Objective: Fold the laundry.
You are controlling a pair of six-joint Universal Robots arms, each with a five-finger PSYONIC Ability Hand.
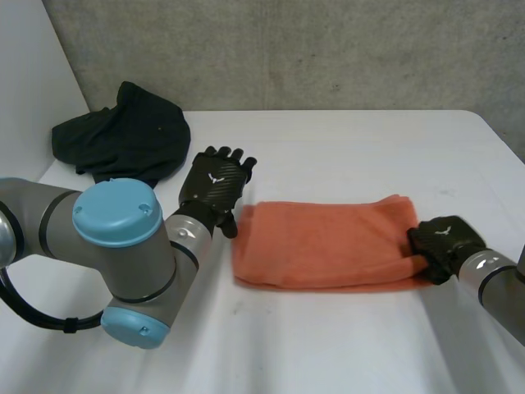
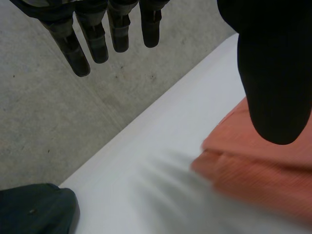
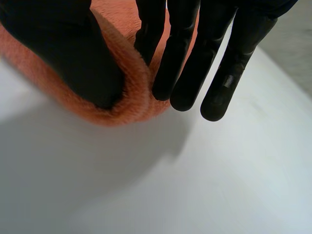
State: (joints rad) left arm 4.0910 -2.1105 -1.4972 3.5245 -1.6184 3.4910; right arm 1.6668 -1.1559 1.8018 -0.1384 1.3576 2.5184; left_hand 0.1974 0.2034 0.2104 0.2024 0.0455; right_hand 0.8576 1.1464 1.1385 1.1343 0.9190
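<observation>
An orange towel lies folded into a long strip in the middle of the white table. My right hand is at the strip's right end. In the right wrist view its thumb and fingers pinch the rolled edge of the towel between them. My left hand hovers just off the strip's left end, fingers straight and spread, holding nothing. In the left wrist view its thumb hangs over the towel's corner without touching it.
A dark crumpled garment lies at the table's back left, also beyond my left hand's fingertips as a dark garment in the left wrist view. A grey wall runs behind the table. Bare table surrounds the towel.
</observation>
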